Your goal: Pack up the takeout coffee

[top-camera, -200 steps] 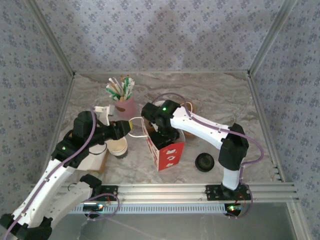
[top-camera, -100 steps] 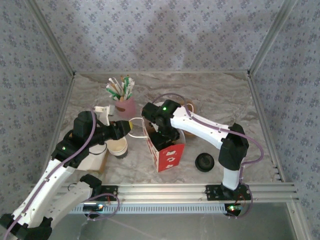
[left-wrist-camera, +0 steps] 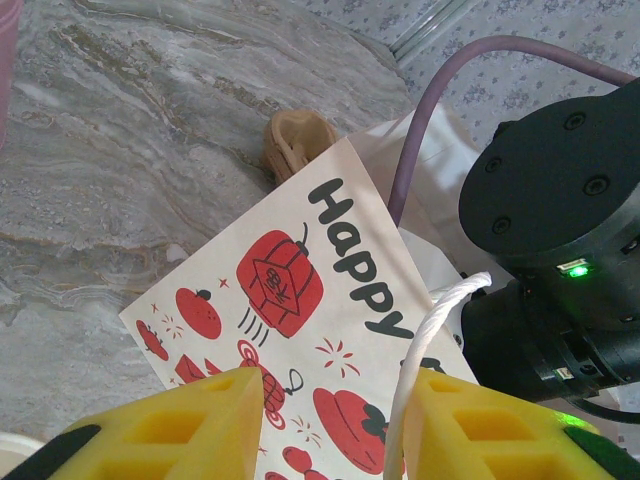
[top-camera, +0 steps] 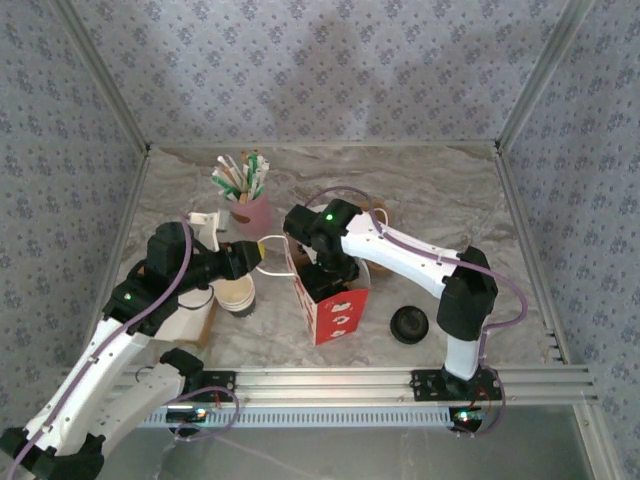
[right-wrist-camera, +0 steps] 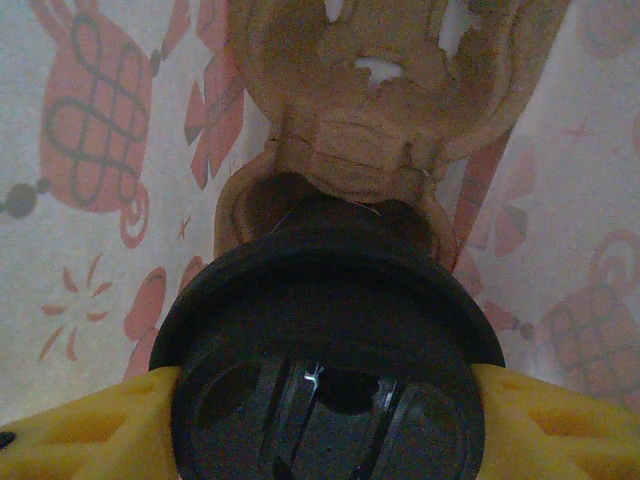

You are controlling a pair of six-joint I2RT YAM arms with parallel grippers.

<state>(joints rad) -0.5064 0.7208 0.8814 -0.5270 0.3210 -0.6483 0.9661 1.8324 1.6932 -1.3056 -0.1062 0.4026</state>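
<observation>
- Step in hand: loading the paper bag [top-camera: 335, 310], which stands upright at the middle of the marble table [top-camera: 440, 200].
- The right gripper [right-wrist-camera: 325, 420] reaches down into the bag's mouth. Its yellow fingers press both sides of a black-lidded coffee cup [right-wrist-camera: 320, 330], which hangs just above a brown pulp carrier [right-wrist-camera: 350, 120] inside.
- The left gripper [left-wrist-camera: 335, 400], at 9 o'clock of the bag, is partly open. The white cord handle [left-wrist-camera: 425, 330] runs between its fingers, hooked rather than pinched, drawing the bag's mouth wide.
- Next, in my judgement: lower the cup straight into a carrier socket, then spread the jaws while the left side keeps the mouth open.
- Count: one bag, and one held cup.
- One loose lid [top-camera: 408, 324] lies at 3 o'clock of the bag.
- One stack of open paper cups [top-camera: 237, 292] sits at 9 o'clock.
- One pink cup [top-camera: 251, 213] of stirrers stands at 11 o'clock.
</observation>
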